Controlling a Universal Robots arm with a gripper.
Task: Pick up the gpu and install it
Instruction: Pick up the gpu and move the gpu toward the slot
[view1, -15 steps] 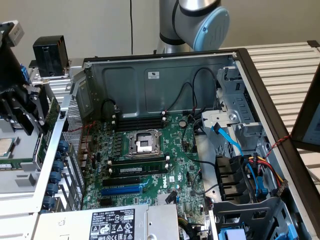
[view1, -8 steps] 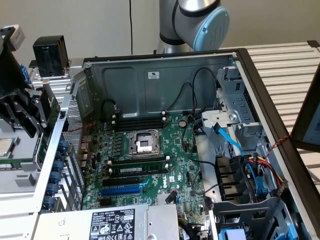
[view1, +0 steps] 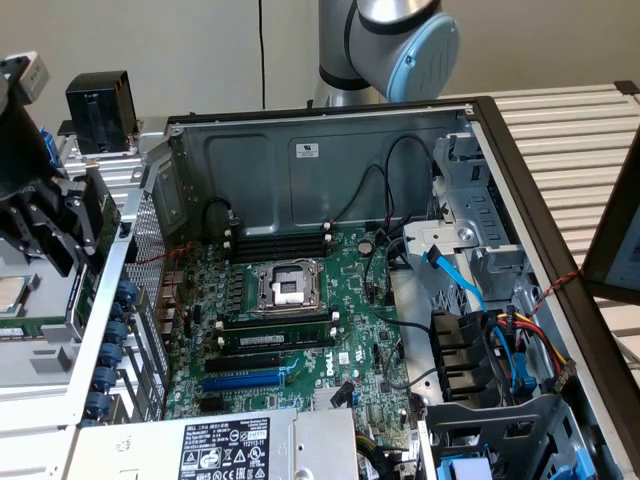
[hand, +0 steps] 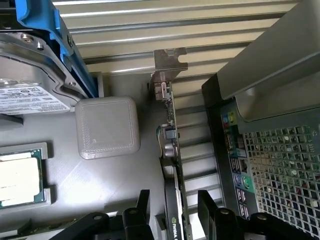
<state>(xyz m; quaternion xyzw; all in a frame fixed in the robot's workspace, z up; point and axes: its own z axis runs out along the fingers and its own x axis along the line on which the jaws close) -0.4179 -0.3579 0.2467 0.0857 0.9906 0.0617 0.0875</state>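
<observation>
Two fingers (hand: 172, 220) straddling one gpu (hand: 170, 135) edgewise, beside one open computer case (view1: 300, 160).

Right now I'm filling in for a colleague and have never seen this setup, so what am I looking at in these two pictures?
The exterior view looks from beside the bench into an open computer case with its big green motherboard exposed. The grey and blue shape behind it is a joint of the robot arm. The gripper is at the exterior view's left, outside the case.

The wrist view comes from a camera on the arm, looking down past the gripper. Its black fingers sit on either side of the gpu, a thin card seen edge-on with a metal bracket at its far end. Whether they are pressing it, I cannot tell. Nearby are a processor chip, a grey square pad and a hard drive.
</observation>
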